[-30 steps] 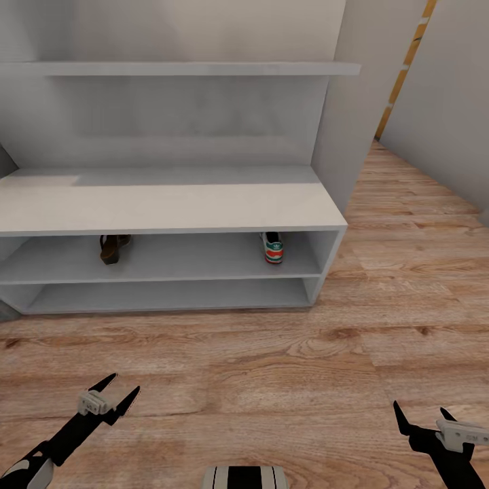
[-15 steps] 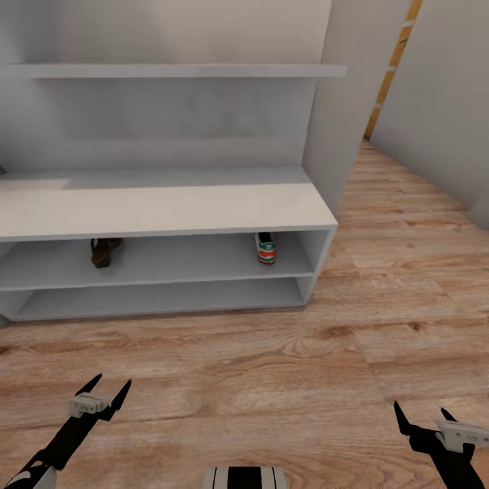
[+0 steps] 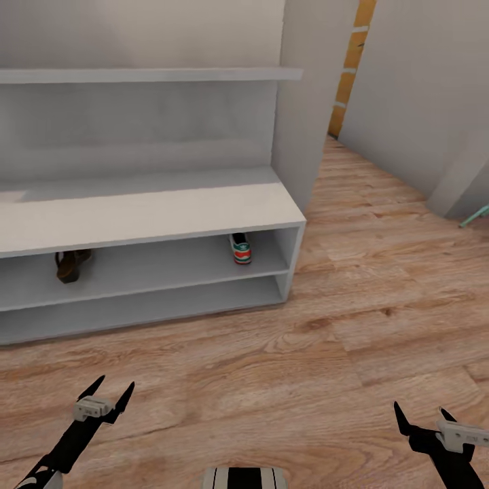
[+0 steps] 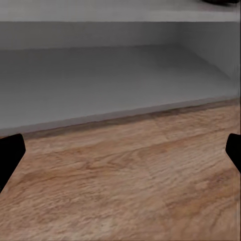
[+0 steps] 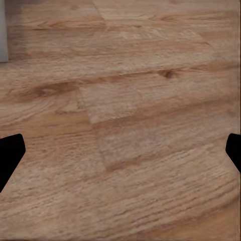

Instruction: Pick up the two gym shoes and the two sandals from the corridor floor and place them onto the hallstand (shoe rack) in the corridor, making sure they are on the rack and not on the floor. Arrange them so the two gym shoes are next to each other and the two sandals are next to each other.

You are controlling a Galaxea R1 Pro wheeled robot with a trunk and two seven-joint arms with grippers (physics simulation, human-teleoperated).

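The light-grey hallstand stands against the wall at the left of the head view. On its upper open shelf a white gym shoe with green stripe and red heel sits near the right end. A dark brown sandal rests on the same shelf, far to the left of that shoe. My left gripper hovers open over the corridor floor at the lower left, holding nothing. My right gripper hangs open and empty at the lower right. The left wrist view looks into the hallstand's lower shelf.
A thin floating wall shelf runs above the hallstand. A grey wall panel stands right of the rack, with the corridor running back beside it. A teal object pokes in at the right edge. Bare wood floor lies between me and the rack.
The whole head view has swung to the right, so the hallstand and both shoes sit further left in the picture. Both grippers stay open at the same spots.
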